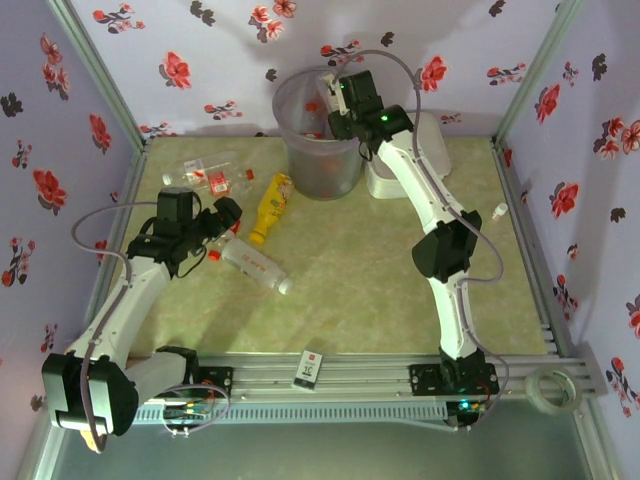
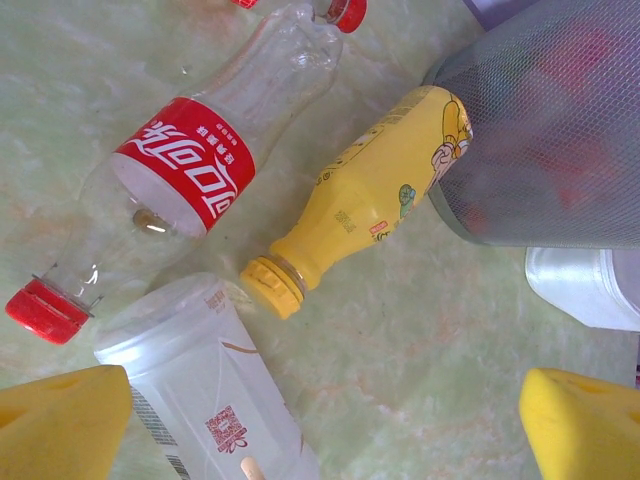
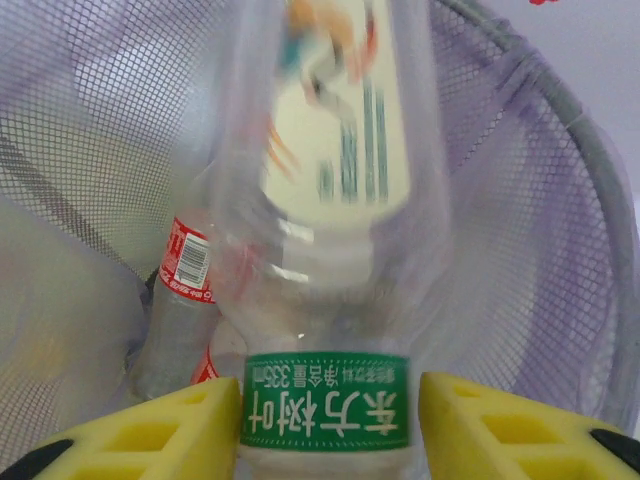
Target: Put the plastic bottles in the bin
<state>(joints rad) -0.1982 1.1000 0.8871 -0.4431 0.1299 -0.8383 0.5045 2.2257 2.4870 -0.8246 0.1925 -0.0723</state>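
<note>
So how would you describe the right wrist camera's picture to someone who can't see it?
A clear plastic bottle with a green band is being let go by the yellow right claw, over the open purple-grey mesh bin. Below it, a red-labelled bottle lies inside the bin.

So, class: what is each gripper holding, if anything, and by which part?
The right gripper is letting go of a clear bottle at its green label band, over the bin. The left gripper is open and holds nothing.
</note>
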